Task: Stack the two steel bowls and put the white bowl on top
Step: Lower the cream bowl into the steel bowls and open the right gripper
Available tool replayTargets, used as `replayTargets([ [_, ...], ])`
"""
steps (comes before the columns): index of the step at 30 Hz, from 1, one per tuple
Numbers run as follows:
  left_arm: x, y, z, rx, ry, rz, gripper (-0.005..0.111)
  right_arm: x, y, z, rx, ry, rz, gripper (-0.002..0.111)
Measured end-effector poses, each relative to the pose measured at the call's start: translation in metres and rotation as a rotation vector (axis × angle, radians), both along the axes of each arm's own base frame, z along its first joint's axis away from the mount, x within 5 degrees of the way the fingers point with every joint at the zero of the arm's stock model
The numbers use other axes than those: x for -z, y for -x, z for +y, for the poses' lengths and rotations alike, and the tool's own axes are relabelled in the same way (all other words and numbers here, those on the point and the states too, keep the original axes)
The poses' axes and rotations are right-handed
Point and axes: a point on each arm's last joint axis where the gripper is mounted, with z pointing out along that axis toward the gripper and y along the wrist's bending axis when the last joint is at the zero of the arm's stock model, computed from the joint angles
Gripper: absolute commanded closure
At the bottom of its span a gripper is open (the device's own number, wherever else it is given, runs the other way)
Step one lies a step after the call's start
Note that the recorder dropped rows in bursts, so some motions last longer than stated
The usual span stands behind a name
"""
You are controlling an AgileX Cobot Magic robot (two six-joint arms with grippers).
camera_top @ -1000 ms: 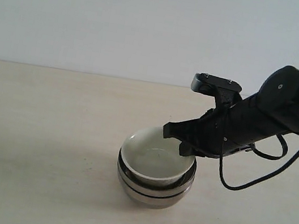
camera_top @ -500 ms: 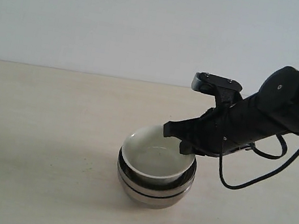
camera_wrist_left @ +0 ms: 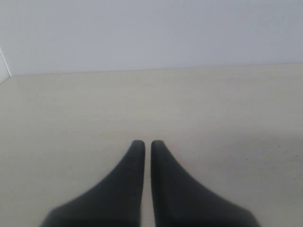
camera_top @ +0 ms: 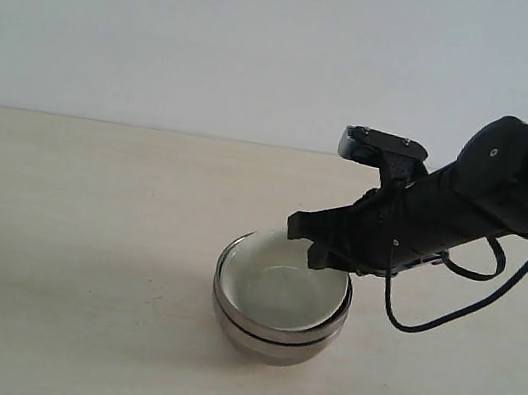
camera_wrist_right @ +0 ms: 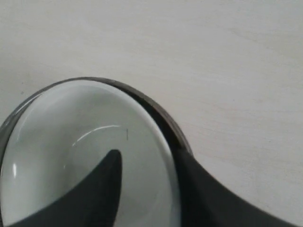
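The two steel bowls (camera_top: 272, 341) sit nested as one stack on the table, right of centre. The white bowl (camera_top: 274, 288) rests low inside them, its rim about level with the steel rim. My right gripper (camera_top: 312, 247) reaches in from the right over the stack's far right rim. In the right wrist view it (camera_wrist_right: 147, 154) is open: one finger lies inside the white bowl (camera_wrist_right: 71, 156), the other outside its wall against the steel rim (camera_wrist_right: 163, 120). My left gripper (camera_wrist_left: 144, 143) is shut over bare table, holding nothing, and is out of the exterior view.
The pale wooden table (camera_top: 57, 224) runs back to a plain white wall. The right arm's black cable (camera_top: 447, 314) loops down to the right of the stack.
The white bowl has dropped from sitting high in the stack to resting deep inside the steel bowls. The right gripper has let go of it and barely shifted.
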Motion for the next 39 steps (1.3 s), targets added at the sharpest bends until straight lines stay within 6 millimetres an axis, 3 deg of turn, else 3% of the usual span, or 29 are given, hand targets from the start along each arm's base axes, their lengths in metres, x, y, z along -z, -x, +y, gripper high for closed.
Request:
replayTargets([
  [9, 0.0, 0.0, 0.0, 0.0, 0.0, 0.0, 0.103, -0.003, -0.002, 0.001, 0.003, -0.006, -0.007, 0.058],
  [23, 0.0, 0.0, 0.0, 0.0, 0.0, 0.0, 0.103, -0.049, -0.007, 0.005, -0.008, -0.068, -0.111, 0.059],
  [25, 0.0, 0.0, 0.0, 0.0, 0.0, 0.0, 0.103, -0.05, -0.007, 0.005, -0.008, -0.07, -0.115, 0.069],
  [29, 0.0, 0.0, 0.0, 0.0, 0.0, 0.0, 0.103, -0.048, -0.005, 0.005, -0.028, -0.063, -0.095, 0.108],
  [39, 0.0, 0.0, 0.0, 0.0, 0.0, 0.0, 0.103, -0.02, -0.013, 0.006, -0.067, 0.01, -0.071, 0.108],
])
